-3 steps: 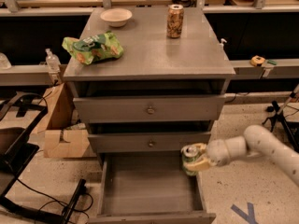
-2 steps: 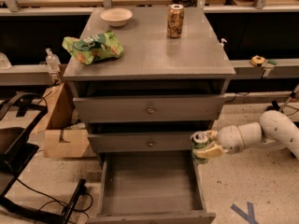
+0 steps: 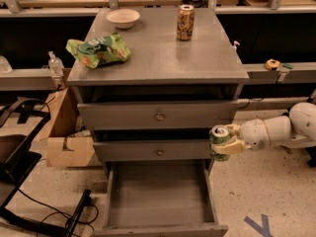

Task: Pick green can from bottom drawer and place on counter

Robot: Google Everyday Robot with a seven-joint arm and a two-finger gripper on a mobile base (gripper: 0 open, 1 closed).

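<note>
Gripper (image 3: 227, 143) is grasping the green can (image 3: 218, 136), clenched around its sides, with the can sitting upright. Both are hanging just off the cabinet's right edge, level with the middle drawer front (image 3: 158, 151) (outside the drawer, roughly above its right wall). Bottom drawer (image 3: 158, 196) is standing pulled open below. Worktop (image 3: 163, 58) is carrying a green snack bag (image 3: 98, 50) at left, plus a white bowl (image 3: 123, 18) and a tan can (image 3: 185, 22) toward the back.
</note>
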